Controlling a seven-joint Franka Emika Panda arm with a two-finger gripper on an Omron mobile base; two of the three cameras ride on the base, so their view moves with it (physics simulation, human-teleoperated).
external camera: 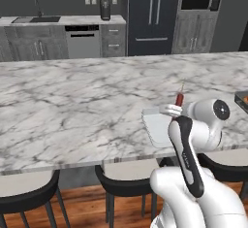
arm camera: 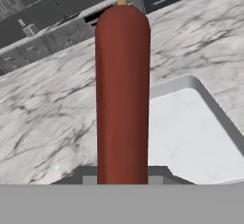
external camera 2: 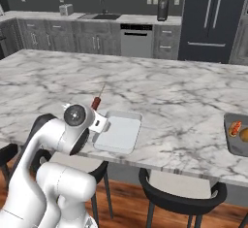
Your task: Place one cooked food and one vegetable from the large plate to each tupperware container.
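Note:
My gripper (external camera: 173,110) (external camera 2: 99,117) (arm camera: 122,178) is shut on a reddish-brown sausage on a wooden stick (external camera: 179,98) (external camera 2: 96,103) (arm camera: 122,94), held upright by its lower end. It hangs just above the near left corner of the pale whitish-grey tupperware container (external camera: 156,129) (external camera 2: 118,136) (arm camera: 190,137), whose visible floor is bare. The dark grey tupperware container (external camera: 240,97) (external camera 2: 231,145) lies at the far right of the counter, holding a sausage-like piece (external camera 2: 235,128) and an orange-brown piece (external camera 2: 245,135). The large plate is out of view.
The marble island counter (external camera: 72,105) (external camera 2: 184,96) stretches wide to the left and back. Black stools (external camera: 123,181) (external camera 2: 179,200) stand under its near edge. Cabinets, a sink, a dishwasher and a dark fridge line the far wall.

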